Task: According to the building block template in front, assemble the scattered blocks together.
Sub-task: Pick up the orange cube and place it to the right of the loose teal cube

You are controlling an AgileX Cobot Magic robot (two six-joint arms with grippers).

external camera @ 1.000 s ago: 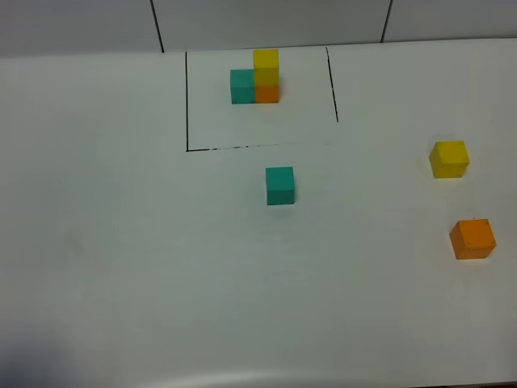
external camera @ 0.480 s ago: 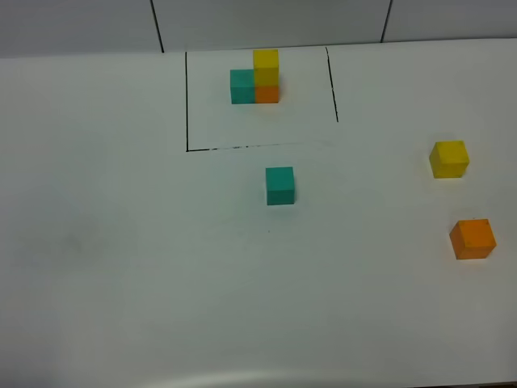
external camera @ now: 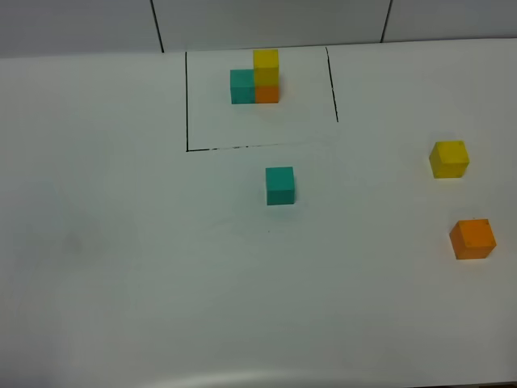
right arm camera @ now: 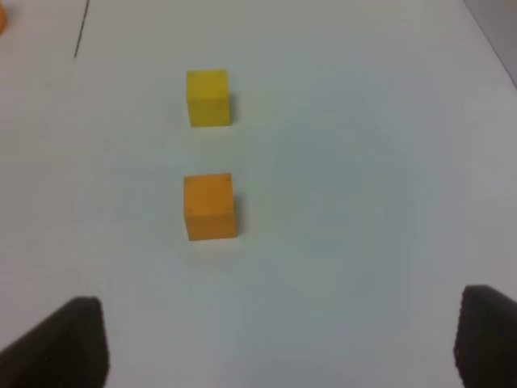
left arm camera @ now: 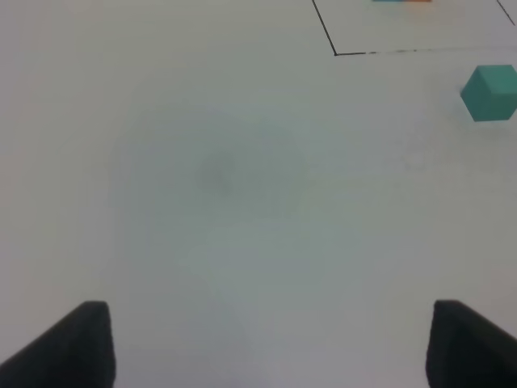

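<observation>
The building block template (external camera: 257,78) stands inside its black frame (external camera: 187,105) at the far side of the table (external camera: 121,267); the teal cube (external camera: 280,185) sits just outside that frame, while the yellow cube (external camera: 448,158) and orange cube (external camera: 472,238) lie near each other, well off to the right. Both the left gripper (left arm camera: 271,343) and right gripper (right arm camera: 279,335) gape wide, holding nothing.

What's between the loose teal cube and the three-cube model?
Only the frame's near black line, on bare table, separates the loose teal cube from the model. The exterior high view shows it.
</observation>
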